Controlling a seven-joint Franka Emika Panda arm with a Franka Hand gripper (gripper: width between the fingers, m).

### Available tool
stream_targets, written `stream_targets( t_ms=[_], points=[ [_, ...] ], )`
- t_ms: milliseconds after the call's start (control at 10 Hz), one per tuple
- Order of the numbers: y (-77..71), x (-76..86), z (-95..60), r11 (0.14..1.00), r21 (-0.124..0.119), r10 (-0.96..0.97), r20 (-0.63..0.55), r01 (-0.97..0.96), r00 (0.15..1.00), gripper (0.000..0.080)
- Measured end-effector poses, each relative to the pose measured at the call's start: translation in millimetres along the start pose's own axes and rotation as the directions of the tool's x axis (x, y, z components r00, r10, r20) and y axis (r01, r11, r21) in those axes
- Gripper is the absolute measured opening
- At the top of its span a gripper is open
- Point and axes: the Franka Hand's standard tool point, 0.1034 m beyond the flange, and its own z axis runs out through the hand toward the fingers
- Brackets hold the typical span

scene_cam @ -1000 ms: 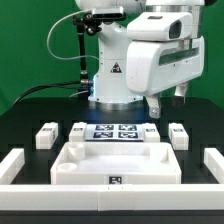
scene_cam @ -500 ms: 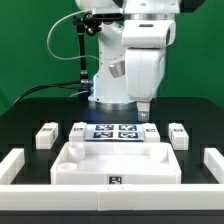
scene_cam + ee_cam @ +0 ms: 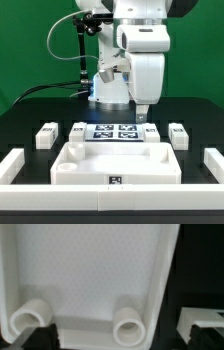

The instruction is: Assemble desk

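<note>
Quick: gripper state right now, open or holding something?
Two-finger gripper: open, holding nothing; the wrist view shows its fingers spread wide apart.

Plain green backdrop (image 3: 30, 50) along the far side, evenly lit, spanning the exterior view's left and right. In front, matte black worktop (image 3: 28, 118) running from the backdrop's foot to the near edge, with the boundary slanting at the exterior view's left. Low white border bars (image 3: 12, 165) at the near corners and along the near edge. Soft, diffuse light throughout.
</note>
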Motion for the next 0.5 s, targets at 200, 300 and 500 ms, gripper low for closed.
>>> stream_targets(
  t_ms=[200,300,500],
  points=[
    [-10.8,-11.3,9.9,1.000,-0.002,-0.025,-0.003,0.025,1.000,0.0649],
    [-21.4,-18.8,22.7,1.000,0.008,-0.007,-0.008,0.007,1.000,0.0649],
    [-34.6,-25.3,55.7,0.999,0.019,0.047,-0.022,-0.047,0.999,0.0649]
  ],
)
